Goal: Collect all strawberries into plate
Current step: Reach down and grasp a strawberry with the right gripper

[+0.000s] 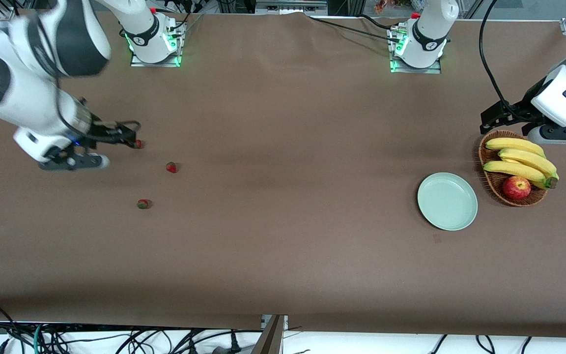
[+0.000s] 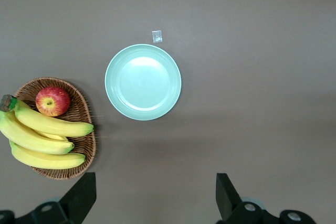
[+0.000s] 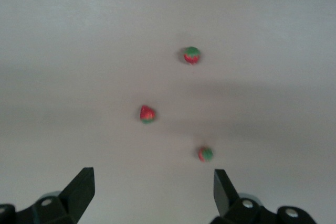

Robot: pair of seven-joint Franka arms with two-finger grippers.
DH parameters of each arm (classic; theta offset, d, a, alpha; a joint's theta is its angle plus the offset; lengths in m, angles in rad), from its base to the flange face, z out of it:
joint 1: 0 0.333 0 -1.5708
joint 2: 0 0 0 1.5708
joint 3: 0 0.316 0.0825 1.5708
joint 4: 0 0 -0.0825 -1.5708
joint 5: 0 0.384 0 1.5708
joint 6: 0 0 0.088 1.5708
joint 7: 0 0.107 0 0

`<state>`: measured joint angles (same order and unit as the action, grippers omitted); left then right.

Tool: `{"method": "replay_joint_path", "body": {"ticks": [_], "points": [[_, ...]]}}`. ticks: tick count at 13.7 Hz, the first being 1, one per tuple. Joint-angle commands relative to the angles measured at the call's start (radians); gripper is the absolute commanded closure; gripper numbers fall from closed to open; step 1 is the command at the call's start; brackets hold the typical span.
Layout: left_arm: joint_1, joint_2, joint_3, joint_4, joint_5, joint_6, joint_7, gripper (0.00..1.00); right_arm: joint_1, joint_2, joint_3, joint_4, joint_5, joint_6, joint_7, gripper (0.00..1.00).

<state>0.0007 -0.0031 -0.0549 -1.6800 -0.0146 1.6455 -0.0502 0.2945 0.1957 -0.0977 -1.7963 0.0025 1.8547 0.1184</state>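
While all three strawberries lie loose on the surface at the right arm's end, the right tool (image 1: 133,140) hangs well above them with its fingers spread wide and nothing between them. In the front view the strawberry (image 1: 139,144) closest to it sits just at the fingertips, a second strawberry (image 1: 171,167) lies a little farther out from the tool, and a third strawberry (image 1: 143,203) lies farthest out, nearest the front camera. The plate (image 1: 447,201) sits well apart at the left arm's end, bare, just beside the basket (image 1: 490,179) with bananas (image 1: 521,160) and an apple (image 1: 516,187). The left tool (image 2: 156,200) waits over that area, fingers also wide open and holding nothing. I judge the step in hand to be the first pick. To do it well, the right tool should centre one berry between its fingers, come straight down and close gently, since so small and round a thing could roll or squirt out sideways. Each berry lies on its side, so its short long axis runs along the surface; the third one's green top seems to point toward the front camera, but the others' directions are too small to tell surely.
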Motion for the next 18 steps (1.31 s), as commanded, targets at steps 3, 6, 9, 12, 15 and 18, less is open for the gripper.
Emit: {"method": "replay_joint_path", "body": {"ticks": [3,6,9,12,15,18], "points": [[0.002,-0.003,-0.003,0.003,0.018,-0.015,0.02,0.0,0.008,0.135,0.029,-0.213,0.068,0.379,0.007,0.0],[0.002,-0.003,-0.003,0.005,0.018,-0.023,0.018,0.0,0.012,0.22,0.059,-0.252,0.083,0.506,0.036,0.0],[0.002,-0.003,-0.005,0.005,0.018,-0.023,0.016,0.0,0.012,0.215,0.059,-0.297,0.083,0.509,0.024,0.0],[0.002,-0.003,-0.005,0.005,0.018,-0.023,0.016,0.0,0.006,0.218,0.058,-0.316,0.083,0.511,0.02,0.02],[0.002,-0.003,-0.005,0.005,0.018,-0.023,0.015,0.0,0.005,0.215,0.056,-0.38,0.083,0.572,0.017,0.3],[0.002,-0.003,-0.005,0.005,0.016,-0.03,0.015,0.0,0.002,0.211,0.053,-0.384,0.083,0.569,0.015,0.83]]}}
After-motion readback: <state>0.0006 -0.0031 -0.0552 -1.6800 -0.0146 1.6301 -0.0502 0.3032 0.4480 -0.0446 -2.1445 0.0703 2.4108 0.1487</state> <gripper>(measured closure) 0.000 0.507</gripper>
